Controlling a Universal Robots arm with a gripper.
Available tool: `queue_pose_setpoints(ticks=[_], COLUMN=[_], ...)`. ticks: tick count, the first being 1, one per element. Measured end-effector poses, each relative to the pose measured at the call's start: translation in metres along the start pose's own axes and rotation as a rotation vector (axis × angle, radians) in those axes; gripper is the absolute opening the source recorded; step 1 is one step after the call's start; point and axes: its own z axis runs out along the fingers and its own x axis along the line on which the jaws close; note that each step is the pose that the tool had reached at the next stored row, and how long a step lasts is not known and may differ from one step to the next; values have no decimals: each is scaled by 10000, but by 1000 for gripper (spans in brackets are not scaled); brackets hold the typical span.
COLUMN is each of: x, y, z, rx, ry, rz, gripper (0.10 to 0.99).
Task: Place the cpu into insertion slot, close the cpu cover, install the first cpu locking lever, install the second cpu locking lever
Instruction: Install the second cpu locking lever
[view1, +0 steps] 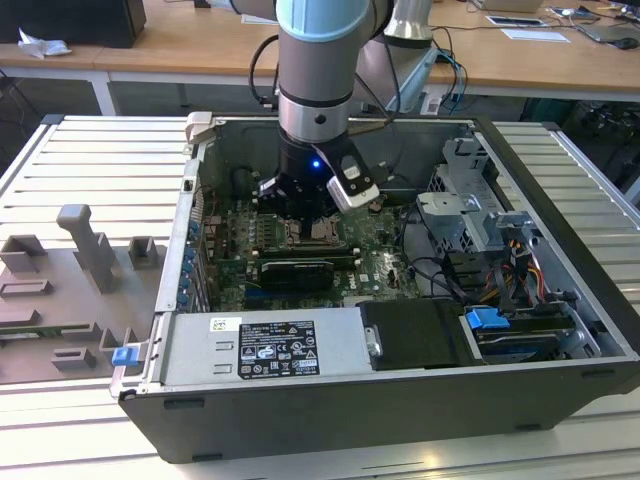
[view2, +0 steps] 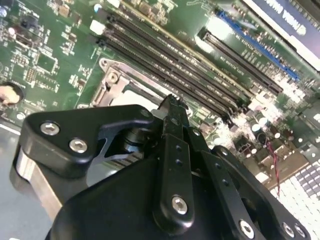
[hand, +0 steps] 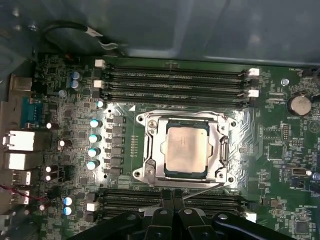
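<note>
Exterior view: the arm reaches down into the open computer case (view1: 560, 250) on the bench (view1: 90, 160), with the gripper (view1: 312, 212) just above the insertion slot (view1: 322, 232) on the motherboard (view1: 380, 262).

Second wrist view: the gripper's fingers (view2: 172, 112) appear clenched together with nothing visible between them, their tip over the rim of the insertion slot (view2: 112, 82), beside the memory slots (view2: 170, 65).

First wrist view: the cpu (hand: 187, 148) lies seated in the insertion slot (hand: 227, 150), and the cpu cover (hand: 152, 150) appears closed around it. Judged from this, placing and cover closing are done; whether either locking lever is latched cannot be told.
</note>
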Motion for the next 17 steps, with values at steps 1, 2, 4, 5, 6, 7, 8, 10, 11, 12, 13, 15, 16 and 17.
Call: queue_pose_setpoints(ticks=[1, 2, 4, 5, 6, 7, 8, 10, 11, 12, 13, 15, 16, 17], x=[4, 11, 50, 55, 59, 60, 60, 61, 61, 63, 63, 64, 65, 66], y=[-10, -23, -61, -65, -67, -69, -70, -73, -74, -73, -77, -96, -111, -123], z=[5, 7, 22, 37, 59, 91, 118, 153, 161, 163, 163, 162, 161, 160], rx=[-42, -139, -436, -473, -486, -503, -509, -516, -561, -643, -648, -651, -658, -687], ry=[-2, -7, -24, -27, -27, -29, -29, -28, -30, -36, -35, -35, -36, -38], rz=[1, 1, 1, 3, 3, 1, 2, 3, 2, 3, 1, 1, 2, 2], gripper=[106, 106, 106, 106, 106, 106, 106, 106, 106, 106, 106, 106, 106, 106])
